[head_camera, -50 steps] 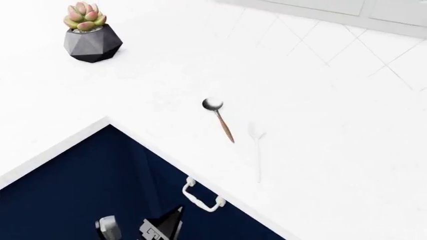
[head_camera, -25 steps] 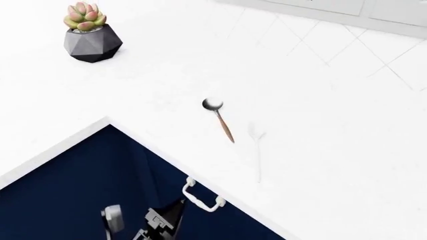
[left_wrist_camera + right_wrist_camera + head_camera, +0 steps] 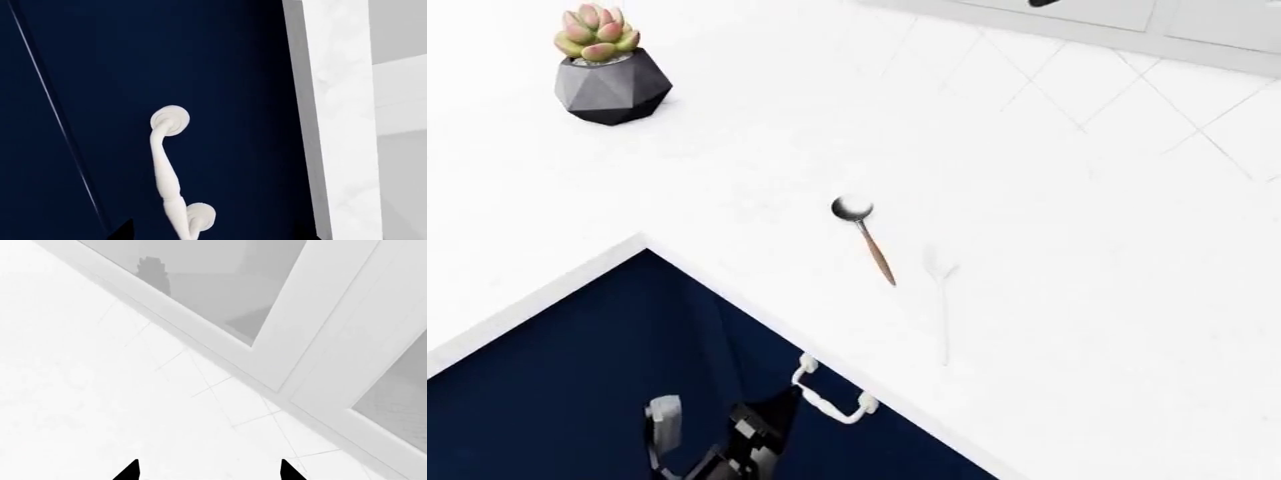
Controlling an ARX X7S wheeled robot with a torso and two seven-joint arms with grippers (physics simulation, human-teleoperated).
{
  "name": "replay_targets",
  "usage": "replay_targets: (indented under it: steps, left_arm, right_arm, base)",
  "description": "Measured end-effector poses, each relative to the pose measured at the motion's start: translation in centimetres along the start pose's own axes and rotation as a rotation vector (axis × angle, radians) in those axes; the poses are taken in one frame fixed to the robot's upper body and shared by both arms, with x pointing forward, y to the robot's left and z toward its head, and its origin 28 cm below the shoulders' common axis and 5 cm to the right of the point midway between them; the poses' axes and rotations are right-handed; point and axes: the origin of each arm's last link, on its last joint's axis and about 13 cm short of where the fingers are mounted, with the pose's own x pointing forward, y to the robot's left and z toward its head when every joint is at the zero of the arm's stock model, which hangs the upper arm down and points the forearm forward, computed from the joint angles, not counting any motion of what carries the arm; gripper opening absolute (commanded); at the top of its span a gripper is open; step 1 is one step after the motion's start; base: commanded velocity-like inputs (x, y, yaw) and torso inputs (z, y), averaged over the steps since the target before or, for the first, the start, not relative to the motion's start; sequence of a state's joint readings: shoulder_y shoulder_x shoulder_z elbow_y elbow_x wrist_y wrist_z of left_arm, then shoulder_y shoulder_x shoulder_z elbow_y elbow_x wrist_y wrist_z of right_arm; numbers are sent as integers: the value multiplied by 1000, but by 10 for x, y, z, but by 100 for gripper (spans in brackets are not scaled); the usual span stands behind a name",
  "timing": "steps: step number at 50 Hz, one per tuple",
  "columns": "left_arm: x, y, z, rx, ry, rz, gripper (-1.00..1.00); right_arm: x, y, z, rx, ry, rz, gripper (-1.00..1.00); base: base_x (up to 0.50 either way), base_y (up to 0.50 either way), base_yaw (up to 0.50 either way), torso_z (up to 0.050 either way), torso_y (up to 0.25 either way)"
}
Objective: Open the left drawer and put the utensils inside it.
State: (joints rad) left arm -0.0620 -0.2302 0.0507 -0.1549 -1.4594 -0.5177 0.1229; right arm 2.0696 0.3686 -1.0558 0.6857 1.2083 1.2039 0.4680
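Note:
The left drawer (image 3: 888, 450) is closed, and its white curved handle (image 3: 831, 392) shows under the counter edge. My left gripper (image 3: 723, 435) is open just left of that handle. In the left wrist view the handle (image 3: 167, 170) runs toward my left gripper (image 3: 213, 236), its near end between the spread dark fingertips (image 3: 124, 231) without touching them. On the white counter lie the spoon (image 3: 865, 240), with a brown handle, and the pale fork (image 3: 941, 300) to its right. My right gripper (image 3: 209, 472) is open and empty over white counter.
A succulent in a grey faceted pot (image 3: 614, 72) stands at the counter's far left. The white counter edge (image 3: 547, 285) forms a corner above the navy fronts. Glass-paned white frames (image 3: 267, 340) rise beyond the counter in the right wrist view.
My left gripper has risen and moved right, closer to the drawer handle. The spoon, fork and drawer have not moved.

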Motion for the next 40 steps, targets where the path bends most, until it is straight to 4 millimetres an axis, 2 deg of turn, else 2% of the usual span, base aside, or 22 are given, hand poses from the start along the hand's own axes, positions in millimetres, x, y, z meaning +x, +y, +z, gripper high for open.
replay_targets:
  steps: [15,40]
  left_arm:
    - [9,0,1,8,23,17,100]
    - [36,5,2,24,67,39,100]
  right_arm:
    - [2,3,0,-4,-1,1,100]
    - [4,6,-2,-7,-7,11,100]
  base:
    - [0,0,0,0,0]
    - [0,0,0,0,0]
